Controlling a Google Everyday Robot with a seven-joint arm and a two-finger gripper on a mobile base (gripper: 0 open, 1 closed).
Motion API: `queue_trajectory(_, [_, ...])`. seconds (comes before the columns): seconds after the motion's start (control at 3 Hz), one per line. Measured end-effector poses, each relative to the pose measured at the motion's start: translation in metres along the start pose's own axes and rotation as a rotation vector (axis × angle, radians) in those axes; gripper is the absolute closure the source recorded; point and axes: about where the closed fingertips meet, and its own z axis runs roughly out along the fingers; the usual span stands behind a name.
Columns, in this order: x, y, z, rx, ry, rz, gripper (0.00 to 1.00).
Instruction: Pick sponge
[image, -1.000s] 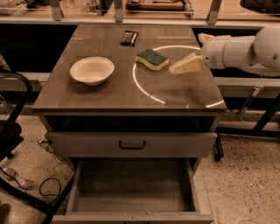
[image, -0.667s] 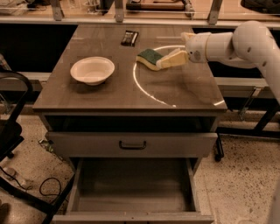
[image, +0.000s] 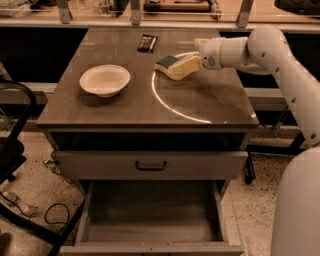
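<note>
The sponge (image: 167, 62), dark green on top with pale yellow foam below, lies on the wooden table top (image: 125, 107) at the back centre-right, on a thin bright arc. My gripper (image: 187, 65) reaches in from the right on the white arm (image: 260, 47). Its pale tip is at the sponge's right side and covers that end. I cannot tell whether it is touching the sponge. The sponge still looks to be resting on the table.
A white bowl (image: 104, 80) sits on the left of the table. A small black packet (image: 147, 43) lies at the back, left of the sponge. Below the table's closed drawer (image: 150, 165), a lower drawer (image: 150, 215) stands pulled out. A dark chair (image: 12, 150) is at the left.
My gripper has moved left across the table, from well right of the sponge to its right end. The sponge, bowl and packet have not moved.
</note>
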Motion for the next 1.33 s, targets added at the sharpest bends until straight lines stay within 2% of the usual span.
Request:
queue_trajectory(0.33, [0.021,0.002,0.013,0.019,0.019,0.025,0.0])
queue_trajectory(0.67, [0.043,0.009,0.021,0.023,0.026,0.051,0.16])
queue_trajectory(1.0, [0.056,0.015,0.026,0.027,0.004,0.073,0.39])
queue_trajectory(1.33, [0.05,0.014,0.025,0.027,0.004,0.073,0.62])
